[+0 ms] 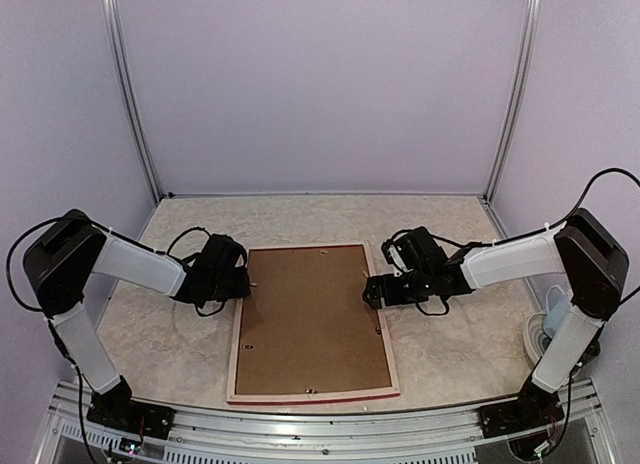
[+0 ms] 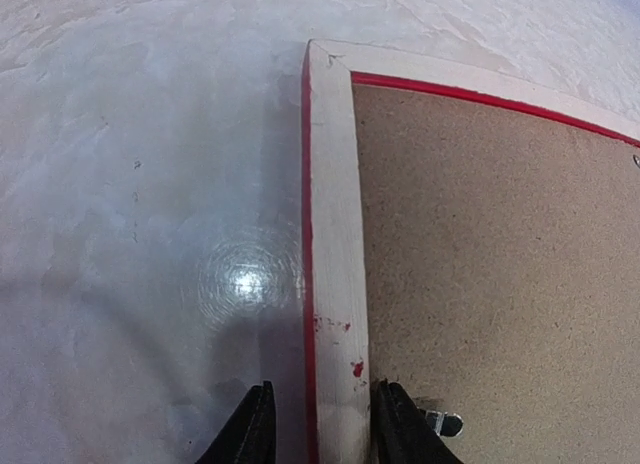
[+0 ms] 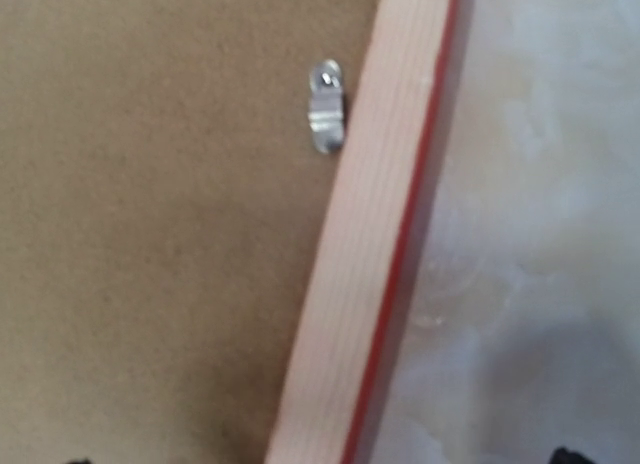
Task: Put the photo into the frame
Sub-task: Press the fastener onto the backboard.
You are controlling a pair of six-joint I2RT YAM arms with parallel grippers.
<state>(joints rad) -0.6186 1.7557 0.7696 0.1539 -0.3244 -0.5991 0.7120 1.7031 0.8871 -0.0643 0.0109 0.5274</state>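
**Colleague:** Where is the frame sitting?

**Me:** I see the frame [image 1: 237,356] lying flat on the desk [image 1: 450,344], back side up, between my two arms. A brown backing board [image 1: 312,319] fills it. The red face shows only as a thin line along the edges.

**Colleague:** And the left jaws?

**Me:** They are at the frame's left rail, nearer its far end. In the wrist view the pale wood rail runs between the two tips. One tip is over the desk and the other is over the board. The board-side tip sits right against the rail, just beside a small metal clip [image 2: 440,421]. On the outer side I see a sliver of desk between the tip and the red edge. The left jaws are not clamped on the rail, only around it.

**Colleague:** The right side?

**Me:** The right jaws are spread wide and released, straddling the right rail. Only their tips show at the bottom corners of that wrist view, well apart from the wood. Another clip [image 3: 325,106] lies on the board, touching the rail's inner edge.
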